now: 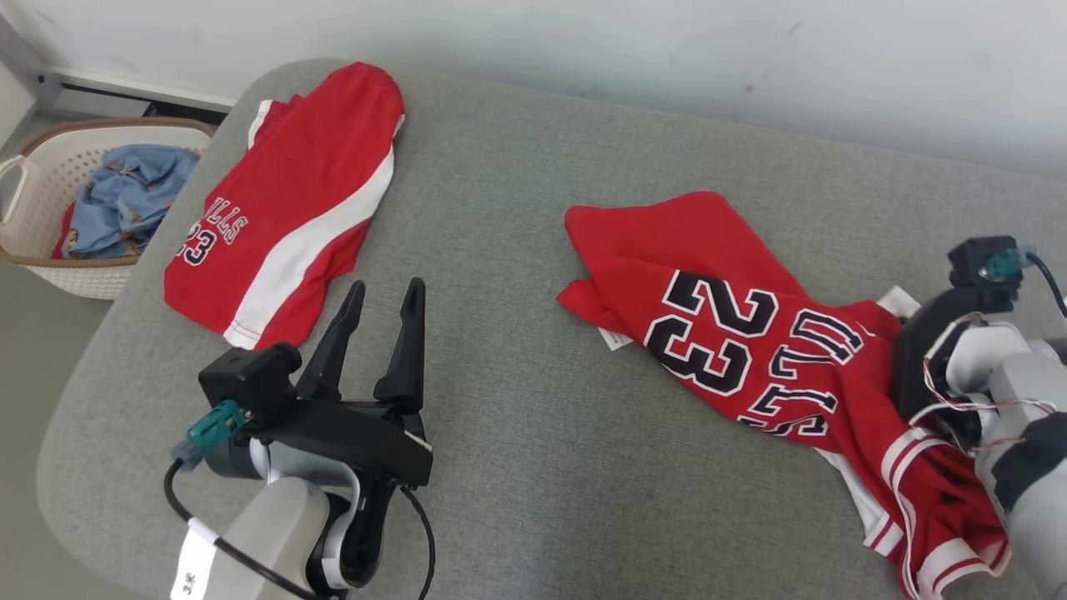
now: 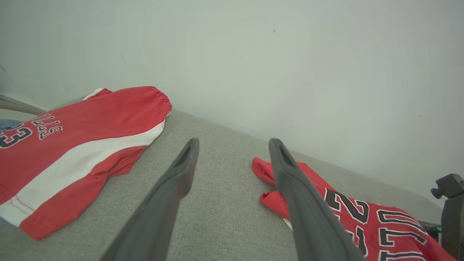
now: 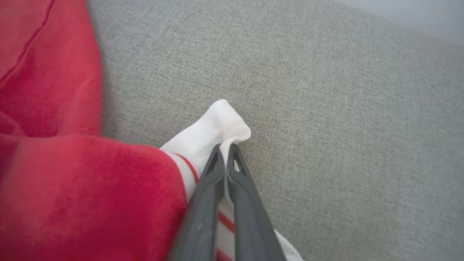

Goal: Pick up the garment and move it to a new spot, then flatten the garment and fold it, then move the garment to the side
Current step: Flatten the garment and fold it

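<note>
Just ahead of the left gripper [image 1: 387, 287] and a little to its left, a pair of red shorts [image 1: 283, 208] lies flat on the grey cushion [image 1: 517, 467]. A broad white stripe runs down them, and dark lettering with the number 23 sits near their left edge. Farther to the gripper's left, beside the cushion's edge, stands a white lattice laundry basket [image 1: 37, 192] with a brown rim, holding a crumpled blue patterned cloth [image 1: 125, 196]. Straight ahead of the gripper, past the cushion's far edge, rises a plain pale wall [image 1: 633, 50].
</note>
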`<state>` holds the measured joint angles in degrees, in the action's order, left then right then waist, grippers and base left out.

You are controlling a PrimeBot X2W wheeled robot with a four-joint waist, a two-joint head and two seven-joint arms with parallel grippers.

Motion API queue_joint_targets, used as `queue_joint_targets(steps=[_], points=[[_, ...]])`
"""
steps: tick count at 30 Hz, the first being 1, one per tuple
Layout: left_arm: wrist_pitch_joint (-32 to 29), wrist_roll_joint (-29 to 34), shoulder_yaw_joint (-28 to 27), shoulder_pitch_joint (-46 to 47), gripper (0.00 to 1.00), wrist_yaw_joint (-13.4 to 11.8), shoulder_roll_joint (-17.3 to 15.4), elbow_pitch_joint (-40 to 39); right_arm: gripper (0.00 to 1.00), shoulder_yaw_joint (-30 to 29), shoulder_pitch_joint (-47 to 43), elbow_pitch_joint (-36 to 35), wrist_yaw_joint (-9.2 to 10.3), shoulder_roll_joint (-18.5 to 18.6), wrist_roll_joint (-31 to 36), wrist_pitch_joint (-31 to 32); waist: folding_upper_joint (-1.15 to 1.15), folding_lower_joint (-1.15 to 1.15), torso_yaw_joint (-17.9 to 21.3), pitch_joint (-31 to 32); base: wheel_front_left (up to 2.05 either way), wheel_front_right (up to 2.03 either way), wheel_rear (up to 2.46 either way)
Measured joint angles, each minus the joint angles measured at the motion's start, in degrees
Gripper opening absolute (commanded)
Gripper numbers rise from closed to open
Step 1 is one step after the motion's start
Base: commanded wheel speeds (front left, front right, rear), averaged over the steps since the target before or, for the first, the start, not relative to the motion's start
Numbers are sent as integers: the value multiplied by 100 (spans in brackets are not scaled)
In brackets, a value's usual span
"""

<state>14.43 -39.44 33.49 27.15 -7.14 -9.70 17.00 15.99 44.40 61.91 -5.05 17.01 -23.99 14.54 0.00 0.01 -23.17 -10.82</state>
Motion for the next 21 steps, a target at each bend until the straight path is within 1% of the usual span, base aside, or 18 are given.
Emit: queue_joint_targets(steps=[3, 8, 14, 17, 21], points=[[0, 51, -57, -76, 100, 1, 1, -34, 0, 78, 123, -29, -59, -51, 60, -163, 0, 0, 83, 15, 0, 0, 0], [0, 177, -154, -116, 100, 0, 9, -102, 0, 229, 394, -196, -104, 4, 204, -609, 0, 0, 285, 63, 0, 0, 0], [0, 254, -185, -141, 100, 0, 15, -148, 0, 528, 524, -628, -187, 18, 448, -1394, 0, 0, 599, 138, 0, 0, 0], [1, 279, -213, -155, 100, 1, 34, -148, 0, 642, 346, -889, -201, -73, 447, -1839, 0, 0, 764, 189, 0, 0, 0], [23, 315, -272, -297, 100, 0, 42, -131, 0, 844, -483, -1233, -202, -291, 438, -2383, 0, 0, 974, 289, 0, 0, 0]])
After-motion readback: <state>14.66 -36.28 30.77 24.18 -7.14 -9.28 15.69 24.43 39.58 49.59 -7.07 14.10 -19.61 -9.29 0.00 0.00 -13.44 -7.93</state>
